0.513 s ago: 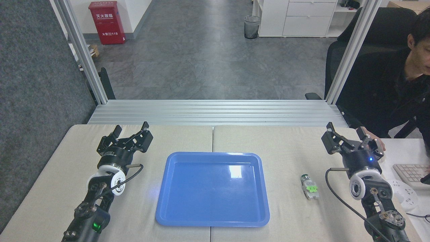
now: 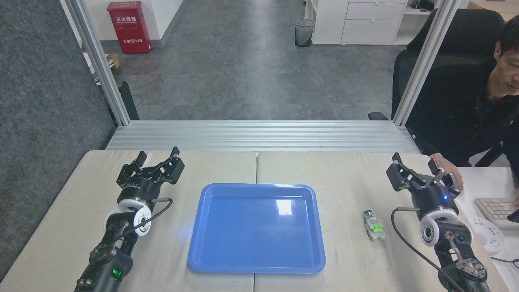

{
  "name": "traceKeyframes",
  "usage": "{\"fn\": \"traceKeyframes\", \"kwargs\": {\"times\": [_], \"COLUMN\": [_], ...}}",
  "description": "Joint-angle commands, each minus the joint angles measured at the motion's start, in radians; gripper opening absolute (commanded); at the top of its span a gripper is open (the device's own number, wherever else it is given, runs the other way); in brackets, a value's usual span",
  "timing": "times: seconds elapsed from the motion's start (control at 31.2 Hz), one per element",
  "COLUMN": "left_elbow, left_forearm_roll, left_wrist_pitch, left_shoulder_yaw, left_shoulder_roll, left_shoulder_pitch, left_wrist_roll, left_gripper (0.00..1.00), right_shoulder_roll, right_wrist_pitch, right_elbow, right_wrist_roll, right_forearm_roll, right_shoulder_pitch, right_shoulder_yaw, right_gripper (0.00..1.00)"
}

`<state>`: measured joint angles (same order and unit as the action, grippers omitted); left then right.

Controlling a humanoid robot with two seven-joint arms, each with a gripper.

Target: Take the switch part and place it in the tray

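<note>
The switch part [image 2: 374, 225] lies on the beige table right of the tray, its dark ringed end pointing away from me and its green piece near the front. The glossy blue tray [image 2: 256, 228] sits in the middle of the table with nothing in it. My right gripper [image 2: 414, 162] hovers open behind and to the right of the switch part, clear of it. On the left side my left gripper [image 2: 158, 154] is open too, holding nothing, well left of the tray.
A person in black sits at the right, one hand [image 2: 446, 164] resting just behind my right gripper. A keyboard [image 2: 496, 209] lies on the white desk beside the table. An aluminium frame rail [image 2: 259, 136] borders the table's far edge.
My right gripper has shifted slightly down and toward me. The person has lowered their head a little. The left arm, tray and switch part stay put.
</note>
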<state>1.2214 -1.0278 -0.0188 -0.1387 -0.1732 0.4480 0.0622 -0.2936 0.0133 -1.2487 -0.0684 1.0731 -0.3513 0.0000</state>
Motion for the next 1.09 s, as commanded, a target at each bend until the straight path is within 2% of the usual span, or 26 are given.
{"fn": "traceKeyframes", "kwargs": {"times": [0.0,0.87,1.06], "left_elbow": [0.0,0.0,0.0], "left_forearm_roll": [0.0,0.0,0.0], "left_wrist_pitch": [0.0,0.0,0.0], "left_shoulder_yaw": [0.001,0.001,0.001], "left_shoulder_roll": [0.0,0.0,0.0], "left_shoulder_pitch": [0.0,0.0,0.0], "left_wrist_roll": [0.001,0.001,0.001], "left_gripper": [1.0,1.0,1.0], "right_shoulder_roll": [0.005,0.005,0.025], "right_wrist_pitch": [0.001,-0.006,-0.006], "right_elbow": [0.002,0.006,0.006], "right_wrist_roll": [-0.001,-0.001,-0.001], "right_forearm_roll": [-0.001,0.004,0.004], "right_shoulder_pitch": [0.002,-0.005,-0.008], "right_shoulder_yaw": [-0.025,0.055,0.054], "right_gripper": [0.97,0.97,0.97]}}
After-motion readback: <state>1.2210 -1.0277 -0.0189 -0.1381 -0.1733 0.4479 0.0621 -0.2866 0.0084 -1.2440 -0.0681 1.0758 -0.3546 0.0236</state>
